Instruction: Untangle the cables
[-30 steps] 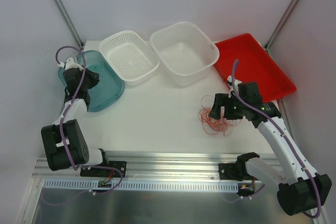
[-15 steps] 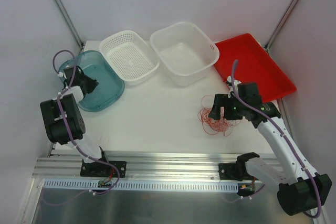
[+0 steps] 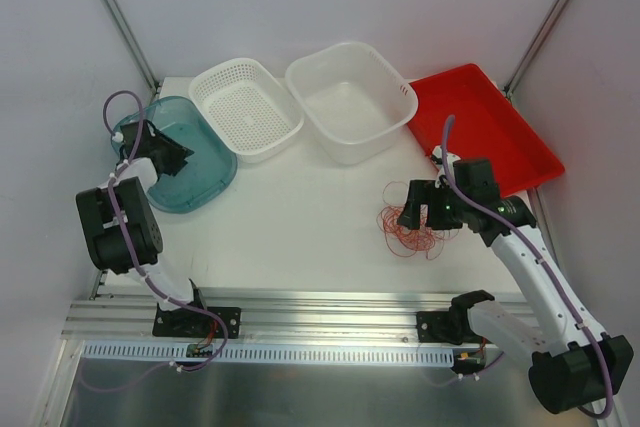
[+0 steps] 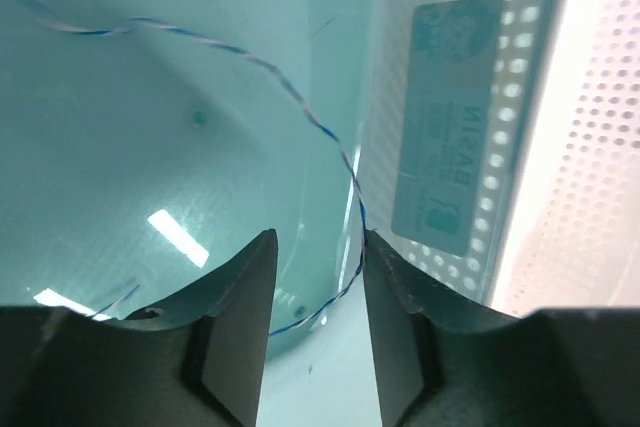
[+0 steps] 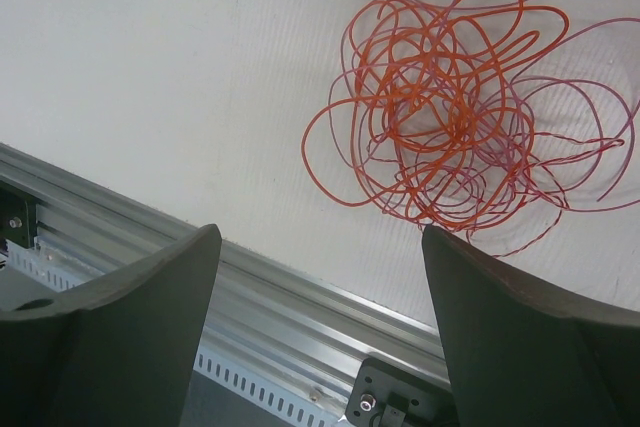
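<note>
Top external view: where do we find the cables (image 3: 400, 232)?
Tangled on the desk (image 3: 300, 217) under our right gripper (image 5: 320, 237), its jaws wide apart, holding nothing.
And our left gripper (image 4: 318, 242)?
Jaws partly apart over the teal bin (image 4: 150, 147), which holds a blue-and-white wire (image 4: 300, 102).

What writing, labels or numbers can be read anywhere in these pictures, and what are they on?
On a sticker on the wall of the teal bin, left wrist view: a small picture and a few lines of sideways print, too blurred to read for sure.
Top view and right wrist view: no readable text, brand, number or sign.
</note>
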`<state>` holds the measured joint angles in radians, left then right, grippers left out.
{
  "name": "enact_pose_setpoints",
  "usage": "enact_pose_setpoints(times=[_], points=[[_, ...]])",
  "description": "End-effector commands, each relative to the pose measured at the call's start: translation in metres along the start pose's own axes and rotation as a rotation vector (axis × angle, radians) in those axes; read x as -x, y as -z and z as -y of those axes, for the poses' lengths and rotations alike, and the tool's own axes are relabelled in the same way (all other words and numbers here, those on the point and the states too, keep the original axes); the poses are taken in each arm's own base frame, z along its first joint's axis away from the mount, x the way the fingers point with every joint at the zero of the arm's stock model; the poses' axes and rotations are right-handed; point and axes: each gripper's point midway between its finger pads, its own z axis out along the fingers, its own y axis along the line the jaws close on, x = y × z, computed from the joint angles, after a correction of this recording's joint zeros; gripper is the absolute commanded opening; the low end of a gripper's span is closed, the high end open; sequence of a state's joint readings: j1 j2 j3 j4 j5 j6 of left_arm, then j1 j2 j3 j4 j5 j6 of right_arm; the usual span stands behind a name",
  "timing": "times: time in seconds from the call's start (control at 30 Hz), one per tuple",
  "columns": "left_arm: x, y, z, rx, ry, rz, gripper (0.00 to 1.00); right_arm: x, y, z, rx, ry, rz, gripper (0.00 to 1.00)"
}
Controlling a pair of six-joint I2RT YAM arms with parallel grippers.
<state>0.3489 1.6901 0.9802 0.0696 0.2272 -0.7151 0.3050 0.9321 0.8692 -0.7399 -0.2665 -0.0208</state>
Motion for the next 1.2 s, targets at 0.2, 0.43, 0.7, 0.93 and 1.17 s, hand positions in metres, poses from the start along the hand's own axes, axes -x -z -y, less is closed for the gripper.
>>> enact_pose_setpoints(times=[0.2, 0.43, 0.7, 0.93, 1.17], points=[[0.038, 0.06, 0.036, -0.059, -0.097, 0.14, 0.66, 0.003, 0.012, -0.004, 0.007, 0.029, 0.035, 0.86], [0.036, 0.083, 0.034, -0.039, -0.145, 0.158, 0.86, 0.001, 0.011, 0.0, -0.014, 0.02, 0.029, 0.86], [0.018, 0.095, 0.035, -0.064, -0.182, 0.094, 0.95, -0.002, 0.005, 0.012, -0.083, -0.013, 0.006, 0.86], [-0.041, 0.141, 0.066, -0.23, -0.35, -0.014, 0.99, -0.006, -0.023, 0.034, -0.189, -0.104, -0.044, 0.86], [-0.169, 0.192, 0.099, -0.522, -0.686, -0.235, 0.99, -0.012, -0.077, 0.03, -0.162, -0.146, -0.096, 0.83]])
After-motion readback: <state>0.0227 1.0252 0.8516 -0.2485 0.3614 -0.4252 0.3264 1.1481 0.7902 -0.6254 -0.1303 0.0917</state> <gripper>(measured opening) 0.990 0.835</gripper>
